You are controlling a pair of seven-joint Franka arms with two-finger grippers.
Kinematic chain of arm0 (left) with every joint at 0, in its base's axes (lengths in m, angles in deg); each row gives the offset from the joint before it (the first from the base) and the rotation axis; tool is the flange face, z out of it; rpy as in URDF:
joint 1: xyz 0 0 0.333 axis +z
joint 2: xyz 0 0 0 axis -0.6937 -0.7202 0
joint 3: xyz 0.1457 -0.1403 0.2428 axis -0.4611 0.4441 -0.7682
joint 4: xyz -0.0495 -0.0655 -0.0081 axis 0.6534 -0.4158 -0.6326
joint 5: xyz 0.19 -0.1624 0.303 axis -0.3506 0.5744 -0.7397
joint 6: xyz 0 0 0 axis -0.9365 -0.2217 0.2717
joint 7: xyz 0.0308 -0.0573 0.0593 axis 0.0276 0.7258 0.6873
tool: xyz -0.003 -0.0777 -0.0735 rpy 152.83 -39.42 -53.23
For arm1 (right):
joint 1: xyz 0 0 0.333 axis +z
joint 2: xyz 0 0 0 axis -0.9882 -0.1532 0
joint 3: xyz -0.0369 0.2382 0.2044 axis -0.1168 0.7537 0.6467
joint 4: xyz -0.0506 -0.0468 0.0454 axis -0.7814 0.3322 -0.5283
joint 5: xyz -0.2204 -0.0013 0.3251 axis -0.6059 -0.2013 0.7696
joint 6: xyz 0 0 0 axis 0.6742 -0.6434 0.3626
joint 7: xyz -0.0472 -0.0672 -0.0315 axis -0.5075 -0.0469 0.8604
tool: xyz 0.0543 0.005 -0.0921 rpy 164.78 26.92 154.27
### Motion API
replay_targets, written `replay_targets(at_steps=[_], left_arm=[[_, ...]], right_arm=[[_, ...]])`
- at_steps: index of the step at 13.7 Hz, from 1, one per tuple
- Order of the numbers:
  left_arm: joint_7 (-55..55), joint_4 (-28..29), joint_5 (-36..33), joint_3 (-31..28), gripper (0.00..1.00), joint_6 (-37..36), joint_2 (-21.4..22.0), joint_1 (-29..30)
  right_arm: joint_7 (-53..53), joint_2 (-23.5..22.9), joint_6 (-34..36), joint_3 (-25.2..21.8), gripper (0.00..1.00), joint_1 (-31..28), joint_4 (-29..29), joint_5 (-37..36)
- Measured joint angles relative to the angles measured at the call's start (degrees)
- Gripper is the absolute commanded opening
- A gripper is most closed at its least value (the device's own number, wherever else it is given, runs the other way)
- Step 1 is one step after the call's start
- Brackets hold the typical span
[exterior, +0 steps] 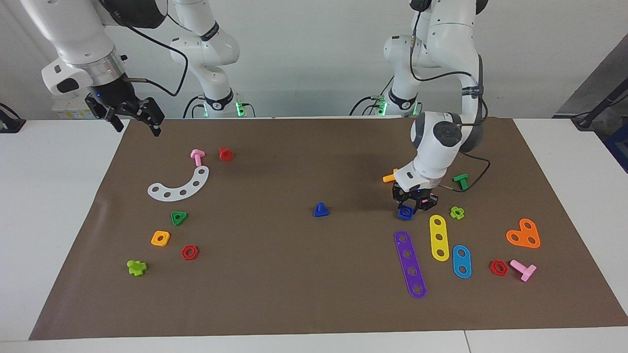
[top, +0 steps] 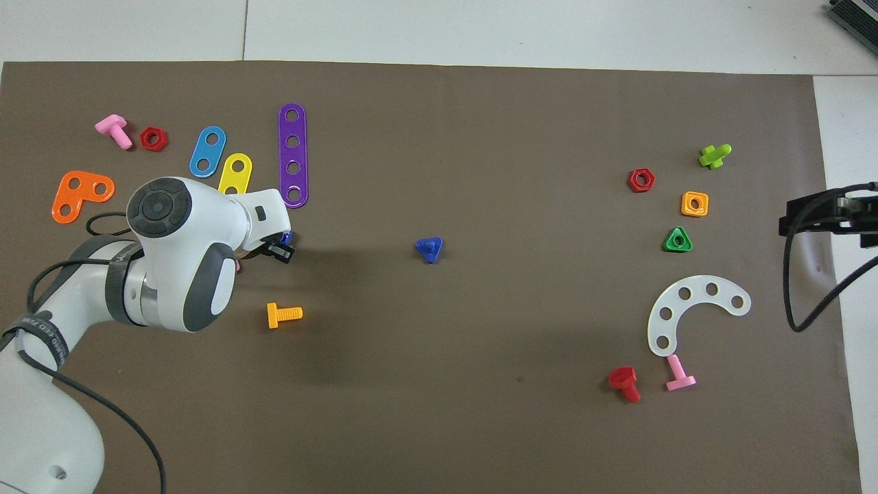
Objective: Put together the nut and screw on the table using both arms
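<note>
The left end effector [exterior: 411, 206] is down on the brown mat [exterior: 304, 294] toward the left arm's end of the desk [exterior: 44, 206], its fingers drawn together on the dark blue nut [exterior: 405, 212], which sits at the fingertips right at the mat's surface; I can't tell whether it is lifted clear. Close around it lie the purple strip [exterior: 410, 264], the yellow strip [exterior: 439, 237], a light green piece [exterior: 457, 213] and an orange screw [top: 283, 315], so that spot is crowded. The dark blue screw [exterior: 320, 210] stands alone near the middle of the mat, head down and shaft up, with bare mat on every side. The right end effector [exterior: 132, 117] hangs in the air over the mat's edge at the right arm's end, fingers spread apart and holding nothing. Below it, well in from that edge, are the white curved strip [exterior: 179, 186], a pink screw [exterior: 197, 157], a red screw [exterior: 225, 154], the green triangular nut [exterior: 179, 217] and the orange square nut [exterior: 160, 238]. No tray or box is in sight; every part lies straight on the mat.
</note>
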Motion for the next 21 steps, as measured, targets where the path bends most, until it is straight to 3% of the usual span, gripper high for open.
replay_targets(at_steps=[4, 9, 17, 21], left_arm=[[8.7, -5.12, 0.06, 0.49, 0.35, -5.57, -0.46, -1.13], [25.08, -13.11, 0.12, 0.78, 0.35, -11.86, -2.62, -7.77], [41.86, -21.49, 3.0, 0.95, 0.34, -16.29, -6.8, -19.64], [47.09, -23.89, 3.36, 0.89, 0.34, -16.33, -9.48, -22.63]], right_arm=[[0.0, 0.0, 0.0, 0.0, 1.0, 0.0, 0.0, 0.0], [0.0, 0.25, 0.0, 0.02, 1.0, 0.43, 0.0, 0.0], [0.0, 0.36, 0.0, 0.01, 1.0, 0.51, -0.01, 0.0], [0.0, 0.36, 0.0, 0.01, 1.0, 0.52, -0.02, 0.0]])
